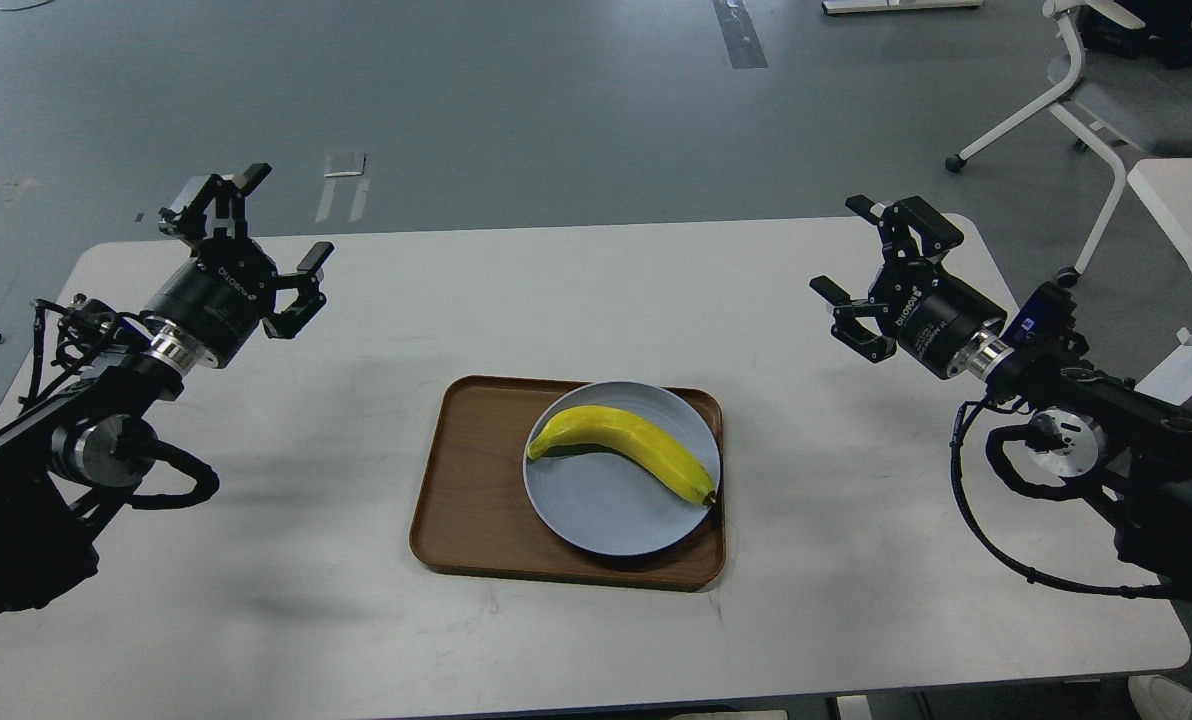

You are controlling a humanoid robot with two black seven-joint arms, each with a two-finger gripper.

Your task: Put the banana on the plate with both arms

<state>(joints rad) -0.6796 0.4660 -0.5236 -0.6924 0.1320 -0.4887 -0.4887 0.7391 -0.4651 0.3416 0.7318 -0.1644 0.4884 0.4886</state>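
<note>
Banana point(624, 446) on plate point(596, 520) in tray point(466, 490)

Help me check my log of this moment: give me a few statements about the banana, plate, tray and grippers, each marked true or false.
1. The banana lies on the plate. True.
2. The plate sits on the bare table, beside the tray. False: it sits inside the tray, toward its right side.
3. The left gripper holds the banana. False: it is open and empty, off to the left of the tray.
4. The right gripper is open and holds nothing. True.
5. The banana's dark tip points toward the plate's right edge. True.
</note>
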